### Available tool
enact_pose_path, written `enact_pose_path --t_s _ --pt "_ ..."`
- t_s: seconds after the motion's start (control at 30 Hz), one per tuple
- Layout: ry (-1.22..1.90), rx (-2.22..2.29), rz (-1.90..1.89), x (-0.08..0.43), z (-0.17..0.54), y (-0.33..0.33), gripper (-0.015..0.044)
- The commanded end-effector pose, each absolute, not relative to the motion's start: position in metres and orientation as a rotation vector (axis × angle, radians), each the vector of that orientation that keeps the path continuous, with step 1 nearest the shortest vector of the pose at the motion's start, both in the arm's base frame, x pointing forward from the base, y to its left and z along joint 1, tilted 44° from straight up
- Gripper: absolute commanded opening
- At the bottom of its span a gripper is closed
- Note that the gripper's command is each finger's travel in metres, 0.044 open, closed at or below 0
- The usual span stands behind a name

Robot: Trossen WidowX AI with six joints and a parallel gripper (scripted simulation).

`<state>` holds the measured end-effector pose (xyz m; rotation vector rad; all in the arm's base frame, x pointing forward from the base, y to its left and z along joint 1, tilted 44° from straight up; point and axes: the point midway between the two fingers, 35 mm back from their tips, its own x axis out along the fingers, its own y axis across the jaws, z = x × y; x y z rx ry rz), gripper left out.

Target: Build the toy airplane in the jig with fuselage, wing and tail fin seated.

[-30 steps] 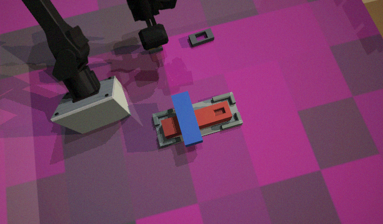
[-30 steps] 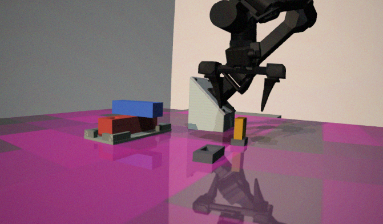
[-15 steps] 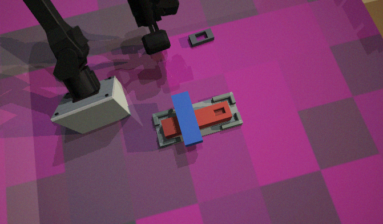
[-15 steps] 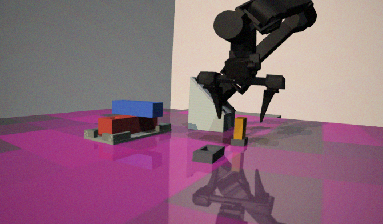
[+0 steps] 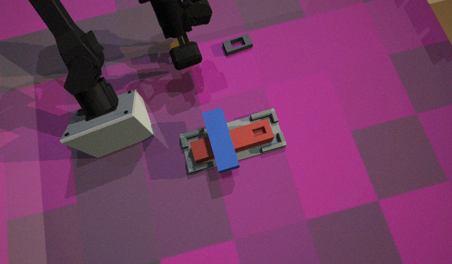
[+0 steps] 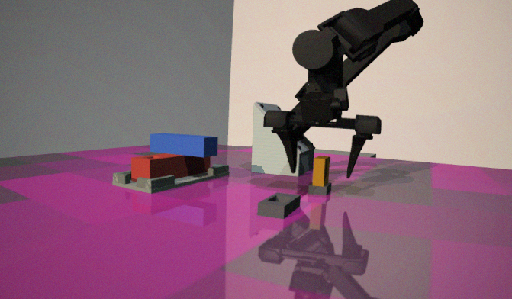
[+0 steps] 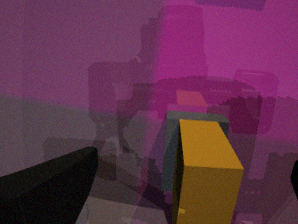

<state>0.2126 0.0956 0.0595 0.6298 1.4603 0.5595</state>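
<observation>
Tool (image 6: pixel 321 175) wide open, holding nothing, its fingers on either side of the upright yellow tail fin (image 5: pixel 174 44) (image 6: pixel 320 171) (image 7: pixel 210 167). Beyond, the blue wing (image 5: pixel 221 139) (image 6: pixel 183 145) lies crosswise on the red fuselage (image 5: pixel 248 135) (image 6: pixel 162 167), which lies in the cradle (image 5: pixel 190 168) (image 6: pixel 156 183).

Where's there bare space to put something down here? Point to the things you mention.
Between the grey holder (image 5: pixel 230 50) (image 6: pixel 272 212) and the jig (image 5: pixel 280 145) (image 6: pixel 162 188) looks bare. It's crowded around the yellow fin (image 5: pixel 175 44) (image 6: pixel 320 171) (image 7: pixel 207 195), with the open gripper (image 6: pixel 321 175) above.
</observation>
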Motion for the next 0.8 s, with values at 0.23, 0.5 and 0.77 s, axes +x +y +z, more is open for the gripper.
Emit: enact_pose_path --t_s 0.23,0.5,0.77 --pt "1.471 0.638 0.563 0.2086 0.053 0.1019 0.0309" --pt "1.471 0.638 0.563 0.2086 0.053 0.1019 0.0099" --pt "1.471 0.638 0.563 0.2086 0.053 0.1019 0.0026"
